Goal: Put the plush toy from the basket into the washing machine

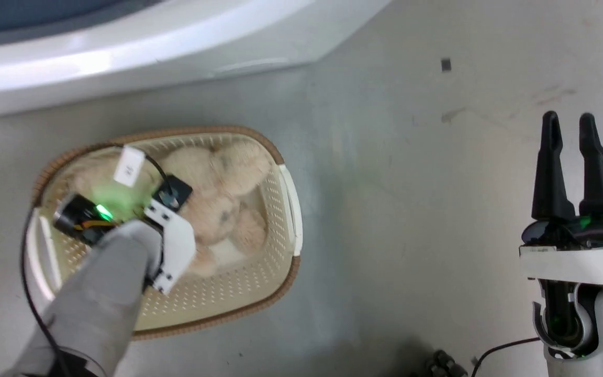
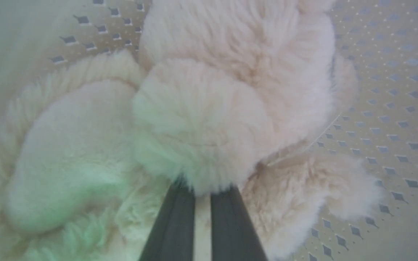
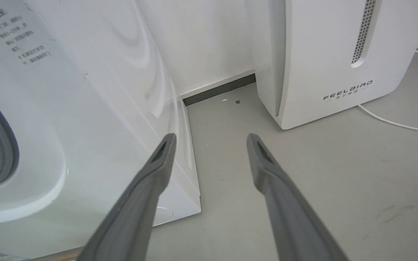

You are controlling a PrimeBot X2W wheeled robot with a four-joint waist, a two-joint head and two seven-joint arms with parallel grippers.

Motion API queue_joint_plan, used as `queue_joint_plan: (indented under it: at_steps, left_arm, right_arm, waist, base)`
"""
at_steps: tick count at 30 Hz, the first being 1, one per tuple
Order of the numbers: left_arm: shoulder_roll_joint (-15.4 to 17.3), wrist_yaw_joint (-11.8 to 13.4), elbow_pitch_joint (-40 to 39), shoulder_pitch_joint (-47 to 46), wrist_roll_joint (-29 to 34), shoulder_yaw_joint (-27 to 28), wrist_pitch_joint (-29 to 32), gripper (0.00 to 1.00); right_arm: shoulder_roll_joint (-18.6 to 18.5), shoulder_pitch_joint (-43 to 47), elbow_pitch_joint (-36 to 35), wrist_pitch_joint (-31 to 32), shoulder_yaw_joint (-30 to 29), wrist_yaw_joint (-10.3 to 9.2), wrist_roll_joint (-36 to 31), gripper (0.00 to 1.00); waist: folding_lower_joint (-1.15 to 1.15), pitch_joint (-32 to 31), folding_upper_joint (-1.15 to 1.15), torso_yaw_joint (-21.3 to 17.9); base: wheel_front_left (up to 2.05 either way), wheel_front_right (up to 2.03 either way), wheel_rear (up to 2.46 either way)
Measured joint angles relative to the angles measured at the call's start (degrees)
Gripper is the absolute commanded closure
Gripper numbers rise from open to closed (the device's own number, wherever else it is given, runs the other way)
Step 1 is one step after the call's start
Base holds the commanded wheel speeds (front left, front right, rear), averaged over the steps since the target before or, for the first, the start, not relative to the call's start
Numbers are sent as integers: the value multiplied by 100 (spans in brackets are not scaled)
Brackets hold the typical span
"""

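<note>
Left pincer (image 2: 203,186): fingers nearly together, tips sunk in fur, seemingly pinching the plush toy (image 2: 230,90), which lies in the basket (image 1: 218,298). Expect it light, soft, saggy; you should grip deep on a limb, not loose fluff. Right pincer (image 3: 210,136): spread wide, empty. White appliance (image 3: 321,54): lettering reads FEELBIRD; washing machine (image 3: 67,108) print too small to read

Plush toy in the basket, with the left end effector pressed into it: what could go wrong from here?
1. The left end effector has its fingers nearly together, tips buried in the fur of the plush toy: so thin a pinch may slip on lifting.
2. The toy lies close against the wall of the basket; a limb could catch and drag it along.
3. The black cable by the rim could snag.
</note>
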Motion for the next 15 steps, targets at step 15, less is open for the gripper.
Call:
queue_joint_plan:
  at_steps: [15]
  left_arm:
    - [-767,-110,82,943,-302,-258,-1222,100]
  right_arm:
    - [-1,636,497,-25,-274,0,-314,0]
  waist:
    - [0,-1829,0,595]
  base:
    - [0,0,0]
